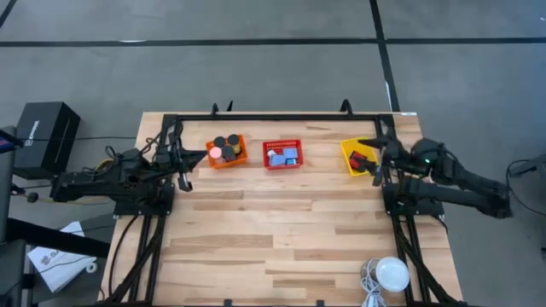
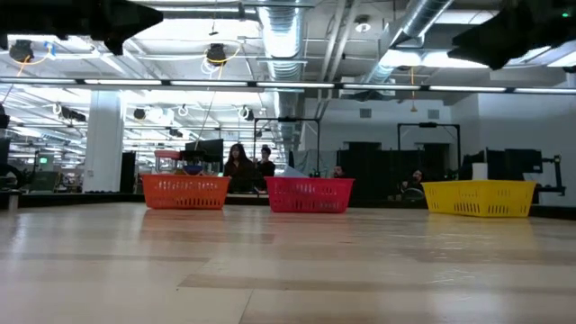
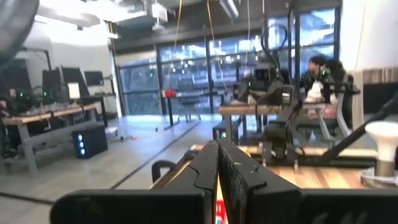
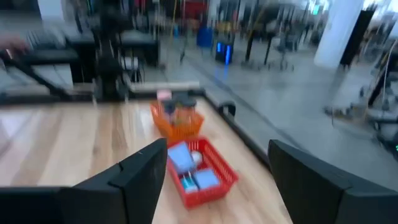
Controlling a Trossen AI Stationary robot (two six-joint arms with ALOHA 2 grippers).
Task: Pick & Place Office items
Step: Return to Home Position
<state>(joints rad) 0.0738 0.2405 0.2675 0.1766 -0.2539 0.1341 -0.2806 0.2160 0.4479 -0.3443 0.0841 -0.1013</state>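
Your left gripper (image 1: 198, 157), fingers pressed together on nothing, pointed at the orange basket (image 1: 245, 154) by the table's (image 1: 281, 230) far edge. The office items (image 1: 223, 147) lay sorted in it, the red basket (image 1: 281, 143) and the yellow basket (image 1: 345, 153). Your right gripper (image 1: 373, 155), spread wide, hung at the yellow rim. On retreat, a finger could have snagged the mesh and tipped it.

Orange basket (image 2: 184, 193), red basket (image 2: 309, 195), yellow basket (image 2: 478, 198).

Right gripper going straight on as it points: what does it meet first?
Probably the red basket, framed between the open right gripper's fingers, with the orange basket beyond; height is unclear, so it might pass above.
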